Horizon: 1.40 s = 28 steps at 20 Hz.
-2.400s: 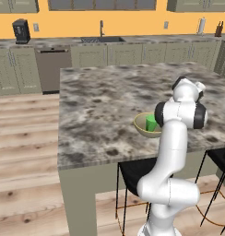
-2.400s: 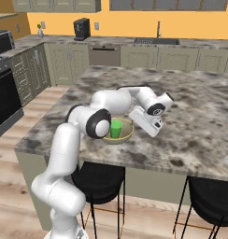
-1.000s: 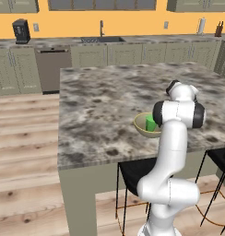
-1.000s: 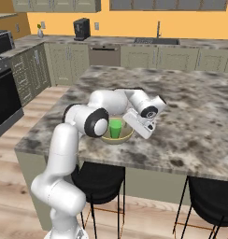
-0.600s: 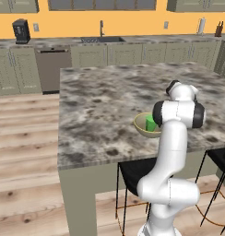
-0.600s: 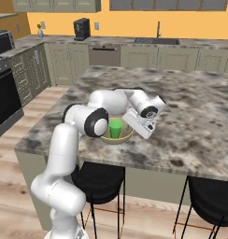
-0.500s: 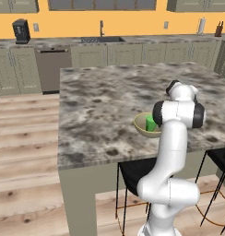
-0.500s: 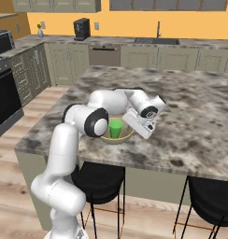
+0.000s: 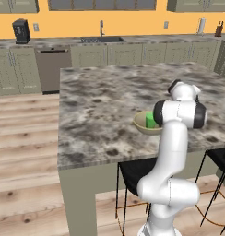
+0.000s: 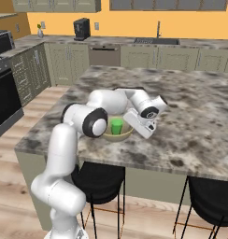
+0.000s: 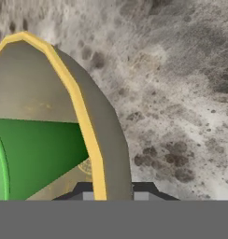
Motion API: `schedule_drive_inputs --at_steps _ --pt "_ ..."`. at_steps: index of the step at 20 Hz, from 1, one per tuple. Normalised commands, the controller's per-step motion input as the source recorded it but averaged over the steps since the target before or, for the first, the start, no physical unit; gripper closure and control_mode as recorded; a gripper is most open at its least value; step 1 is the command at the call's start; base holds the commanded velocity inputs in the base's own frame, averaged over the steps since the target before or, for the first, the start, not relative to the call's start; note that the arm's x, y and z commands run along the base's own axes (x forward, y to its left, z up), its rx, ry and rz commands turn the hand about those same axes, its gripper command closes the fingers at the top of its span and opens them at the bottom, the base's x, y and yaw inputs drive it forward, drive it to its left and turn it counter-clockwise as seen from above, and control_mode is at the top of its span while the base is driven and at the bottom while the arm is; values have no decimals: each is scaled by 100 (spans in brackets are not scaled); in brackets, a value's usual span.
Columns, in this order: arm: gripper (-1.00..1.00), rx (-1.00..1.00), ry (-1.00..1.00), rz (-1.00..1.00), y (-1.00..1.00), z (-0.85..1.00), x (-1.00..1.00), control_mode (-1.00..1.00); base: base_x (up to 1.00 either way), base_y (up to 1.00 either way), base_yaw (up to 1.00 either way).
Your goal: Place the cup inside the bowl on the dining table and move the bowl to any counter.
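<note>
Arrangement at the bowl's rim. The cup (image 10: 117,126) stood upright inside the bowl (image 10: 108,136), which rested near the front edge of the marble-topped dining table. The gripper (image 10: 145,127) hung just beside the bowl on its right in the right base view. In the hand view the yellow rim (image 11: 83,121) ran between the two dark fingertips (image 11: 146,188), one inside the wall and one outside; the jaws therefore stood apart astride the rim, and whether they already pinched it could not be told.

The bowl appeared rigid and thin-walled, probably light, with a smooth surface that might slip. The rim wall was judged the natural hold; a one-sided grip would tilt the bowl, and the loose cup could slide or topple within. The counter (image 9: 123,44) lay well apart, along the far wall.
</note>
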Motion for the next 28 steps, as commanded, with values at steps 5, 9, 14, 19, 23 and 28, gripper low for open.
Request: schedule_drive_inputs --at_steps 5,9,14,19,23,28 --pt "100 3 -13 1 0 35 -21 -100 0 0 0" --pt "100 1 -9 1 0 46 -42 -100 0 0 0" --pt "100 0 0 0 0 55 -66 -100 0 0 0" --pt "100 0 0 0 5 50 -59 -100 0 0 0" --pt "100 0 0 0 21 48 -50 -100 0 0 0" --pt "100 0 0 0 26 43 -53 -100 0 0 0"
